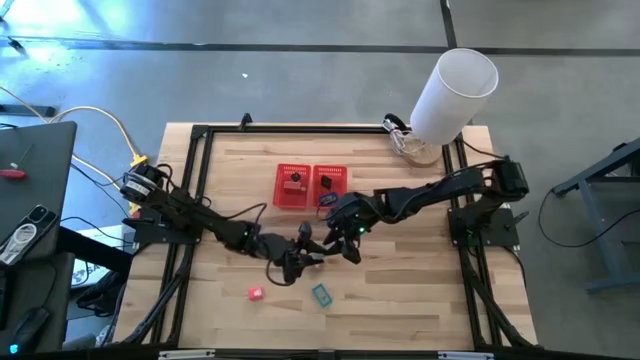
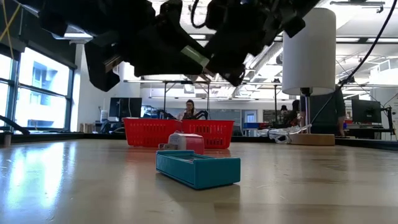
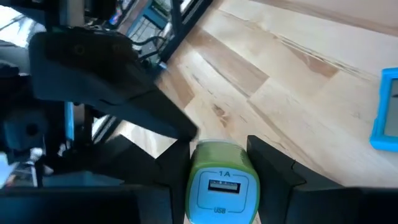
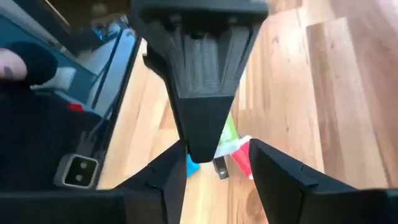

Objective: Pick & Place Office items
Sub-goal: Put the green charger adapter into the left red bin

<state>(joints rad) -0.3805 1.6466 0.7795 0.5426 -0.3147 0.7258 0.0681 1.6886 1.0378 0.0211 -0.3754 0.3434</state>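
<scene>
My left gripper (image 3: 221,146) is shut on a green plug-in charger (image 3: 222,183) with a blue-white socket face, held above the table's middle (image 1: 300,255). My right gripper (image 4: 214,162) faces it from the right (image 1: 330,238), open. One right finger (image 3: 118,93) ends just beyond the charger; whether it touches, I cannot tell. A teal item (image 1: 321,294) and a red-pink item (image 1: 255,293) lie flat on the table near the front edge. The red mesh basket (image 1: 310,186) holds dark small items. My left gripper pinches the green charger between its two fingers, one finger on each side of its body (image 3: 194,177). The socket face looks back at the wrist camera. The fingers come nearly level from the table's left. The charger is lifted clear of the table.
The big white cylinder (image 1: 455,88) stands at the far right corner on a small base. A black frame (image 1: 200,180) runs along the table's edges. In the low view the teal item (image 2: 198,168) lies in front of a pink one (image 2: 186,143) and the basket (image 2: 180,132).
</scene>
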